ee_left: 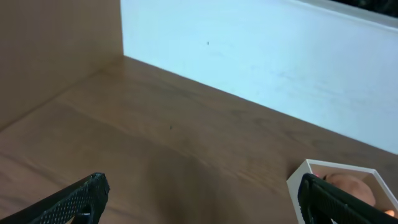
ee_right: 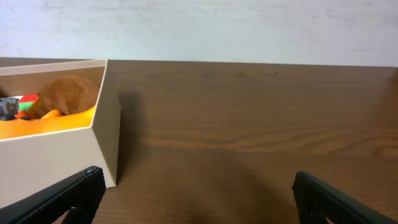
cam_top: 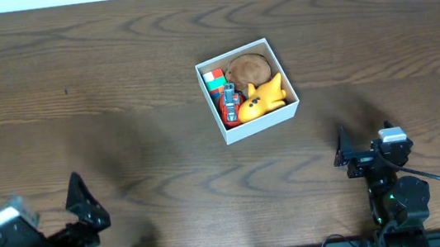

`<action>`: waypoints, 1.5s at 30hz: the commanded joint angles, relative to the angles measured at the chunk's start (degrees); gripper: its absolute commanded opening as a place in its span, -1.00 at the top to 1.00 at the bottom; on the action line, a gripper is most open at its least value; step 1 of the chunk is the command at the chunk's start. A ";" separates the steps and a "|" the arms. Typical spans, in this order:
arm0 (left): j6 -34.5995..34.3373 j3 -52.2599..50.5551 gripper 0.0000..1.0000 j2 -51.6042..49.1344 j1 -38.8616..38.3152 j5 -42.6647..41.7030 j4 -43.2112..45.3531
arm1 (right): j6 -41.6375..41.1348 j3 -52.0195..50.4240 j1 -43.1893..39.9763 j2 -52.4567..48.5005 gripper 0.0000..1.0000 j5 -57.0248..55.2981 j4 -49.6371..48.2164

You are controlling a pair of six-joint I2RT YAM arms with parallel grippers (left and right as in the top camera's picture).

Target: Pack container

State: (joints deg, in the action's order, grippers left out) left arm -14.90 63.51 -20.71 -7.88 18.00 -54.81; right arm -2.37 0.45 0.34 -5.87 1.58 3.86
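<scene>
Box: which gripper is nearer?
Right. The right gripper sits open a short way off the box's near-right corner. The left gripper, also open, is much farther away, off to the box's near-left.

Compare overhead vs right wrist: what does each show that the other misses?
Overhead only: the left arm, and the container seen whole from above, all four walls, near the middle of the table.

Right wrist only: the container's outer side face seen from low down, and the right gripper close up, fingers wide apart.

Both: the container, the brown round toy and the yellow toy inside it, bare wood around it, and the pale backdrop behind the table's far edge.
</scene>
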 commanded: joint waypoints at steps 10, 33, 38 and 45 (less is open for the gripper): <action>-0.85 -29.73 -0.96 9.86 3.76 -3.52 22.03 | -0.37 -0.13 -0.48 0.13 -0.98 0.35 0.22; -0.85 -57.86 -0.96 20.61 7.52 -5.62 46.77 | -0.37 -0.13 -0.48 0.13 -0.99 0.35 0.22; -0.85 -58.84 -0.96 20.61 8.66 -5.62 46.84 | -0.37 -0.13 -0.48 0.13 -0.99 0.35 0.22; -0.83 -59.67 -0.96 20.61 9.16 -6.03 46.80 | -0.37 -0.13 -0.48 0.13 -0.98 0.35 0.22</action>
State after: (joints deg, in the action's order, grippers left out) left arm -15.25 4.73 -0.62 0.78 12.34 -8.49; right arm -2.37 0.45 0.34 -5.87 1.58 3.88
